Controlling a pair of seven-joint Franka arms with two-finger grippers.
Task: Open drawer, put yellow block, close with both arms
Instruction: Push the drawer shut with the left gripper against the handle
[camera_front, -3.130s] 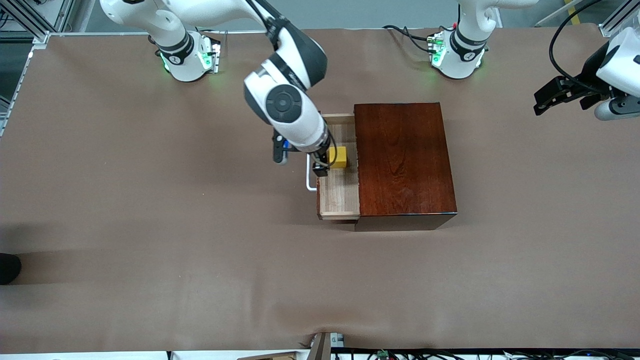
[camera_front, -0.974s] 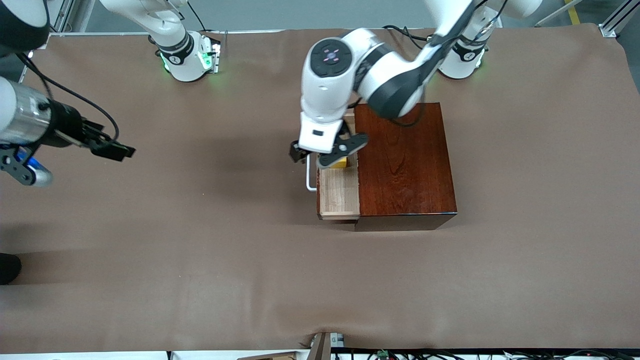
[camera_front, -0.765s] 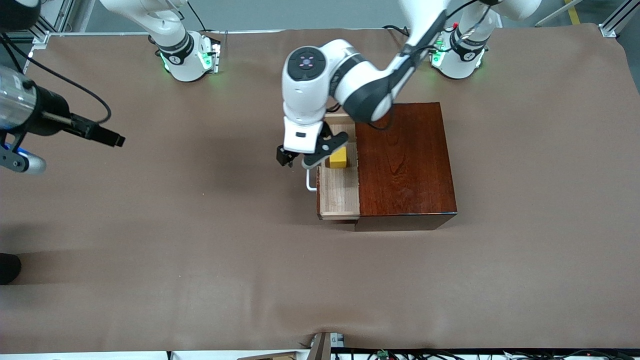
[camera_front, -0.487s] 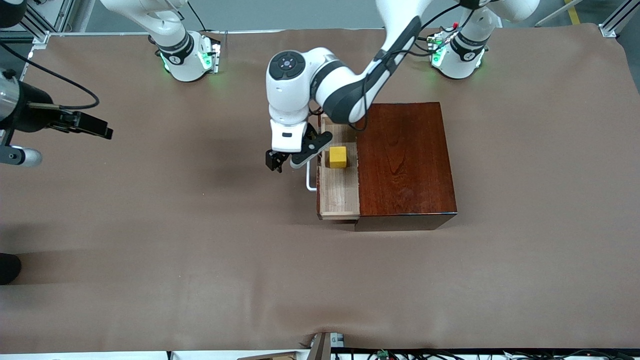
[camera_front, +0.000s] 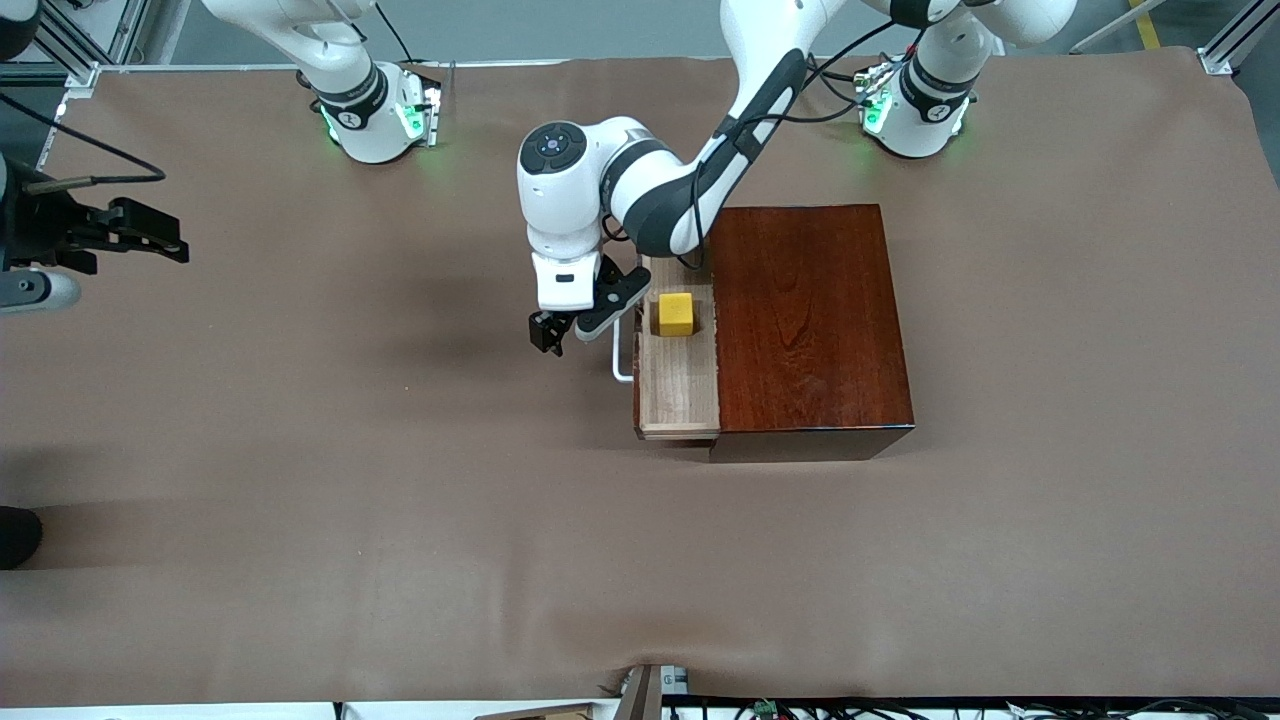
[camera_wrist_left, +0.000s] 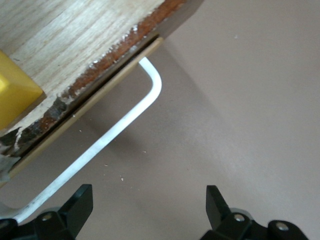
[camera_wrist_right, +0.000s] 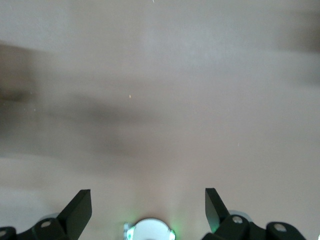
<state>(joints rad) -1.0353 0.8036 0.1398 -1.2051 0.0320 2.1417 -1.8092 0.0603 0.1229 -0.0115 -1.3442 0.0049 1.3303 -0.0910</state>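
Note:
The drawer (camera_front: 680, 385) of the dark reddish-brown box (camera_front: 810, 320) stands pulled out, showing its pale wood floor. The yellow block (camera_front: 676, 314) (camera_wrist_left: 15, 95) rests inside it, untouched. The white bar handle (camera_front: 622, 358) (camera_wrist_left: 117, 127) juts from the drawer's front. My left gripper (camera_front: 566, 333) (camera_wrist_left: 148, 210) hangs open over the table just in front of the handle, with nothing between its fingers (camera_wrist_left: 80, 200). My right gripper (camera_front: 158, 232) (camera_wrist_right: 147, 207) is open and empty, held off over the right arm's end of the table.
Brown paper covers the table (camera_front: 400, 520). The two green-lit arm bases (camera_front: 375, 115) (camera_front: 915, 105) stand along its robot side. In the right wrist view one lit base (camera_wrist_right: 149, 231) shows between the fingers.
My left gripper swung from over the open drawer out past the handle, and is now in front of it. My right arm drew back toward its end of the table. The block stayed in the drawer.

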